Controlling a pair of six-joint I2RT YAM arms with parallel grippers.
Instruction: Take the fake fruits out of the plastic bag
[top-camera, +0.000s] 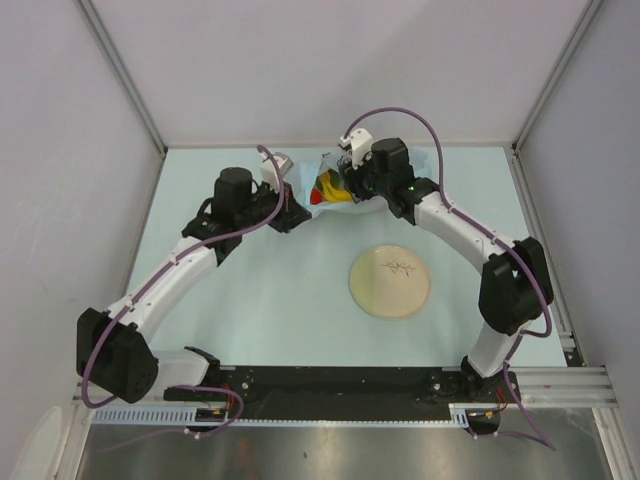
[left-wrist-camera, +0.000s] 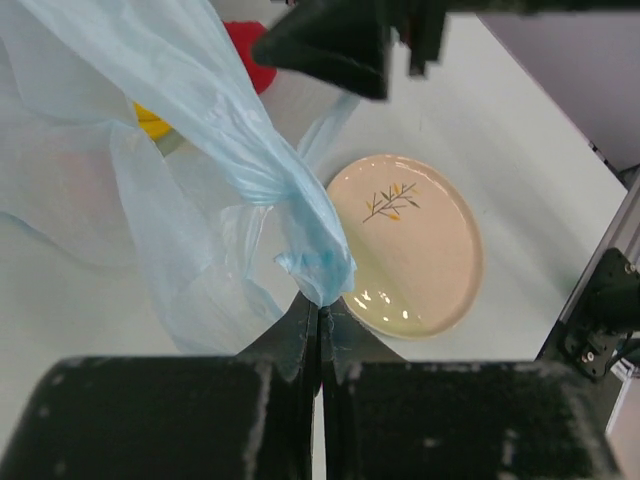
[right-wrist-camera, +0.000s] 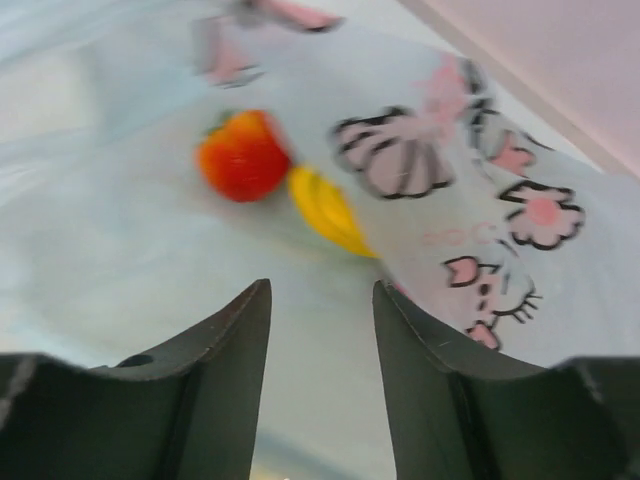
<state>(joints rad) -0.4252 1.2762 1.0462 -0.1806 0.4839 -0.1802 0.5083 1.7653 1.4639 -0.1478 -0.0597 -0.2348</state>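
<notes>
The light blue plastic bag (top-camera: 330, 175) lies at the back of the table with fake fruits (top-camera: 330, 190) showing red, yellow and green at its mouth. My left gripper (left-wrist-camera: 320, 303) is shut on a twisted edge of the plastic bag (left-wrist-camera: 230, 150), pulling it up. In the right wrist view an orange-red fruit (right-wrist-camera: 243, 156) and a yellow banana (right-wrist-camera: 328, 212) lie beside the bag's white printed patch (right-wrist-camera: 470, 200). My right gripper (right-wrist-camera: 320, 295) hangs open just short of them, holding nothing. A red fruit (left-wrist-camera: 250, 55) and a yellow one (left-wrist-camera: 152, 122) peek out behind the plastic.
A round tan plate (top-camera: 390, 281) with a twig drawing lies right of centre on the pale blue tabletop, seen also as the plate (left-wrist-camera: 410, 240) in the left wrist view. Metal frame rails (top-camera: 540, 200) border the table at its right side.
</notes>
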